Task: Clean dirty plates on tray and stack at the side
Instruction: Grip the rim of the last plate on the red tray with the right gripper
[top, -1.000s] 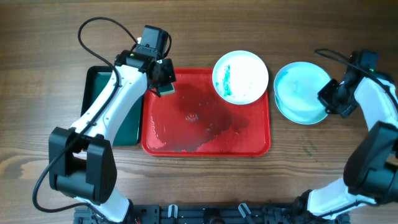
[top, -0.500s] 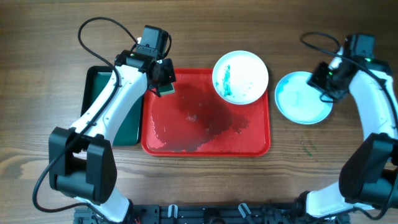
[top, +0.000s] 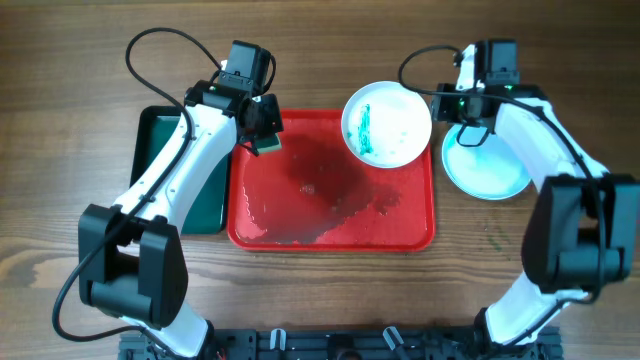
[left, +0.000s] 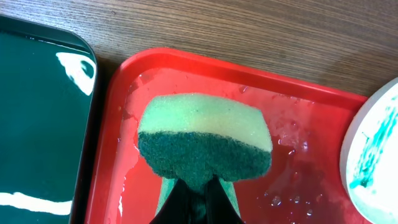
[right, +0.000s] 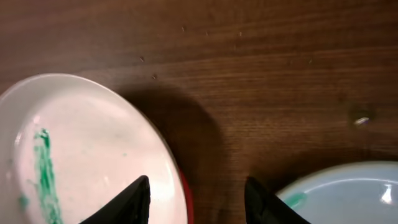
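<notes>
Right claw (right: 196, 193): parted, empty, above bench (right: 280, 74).
Left claw (left: 194, 190): clamped on sponge (left: 205, 143).
Cleaned plate (top: 490, 170): bench, beside tray (top: 300, 225).
Dirty plate (top: 387, 123): tray's far-right corner, overhanging the rim.
Method: pinch its rim squarely; scrub along the green smear (top: 363, 128).

A wet red tray (top: 330, 241) lies mid-frame on the wooden counter (top: 80, 60). A white plate (top: 398, 128) with teal smears sits at its upper right corner; a pale teal plate (top: 492, 168) lies just right of the tray. The left fingers (top: 264, 128) pinch a green sponge (top: 269, 145) over the tray's upper left corner. The right fingers (top: 465, 105) hang between the plates.
</notes>
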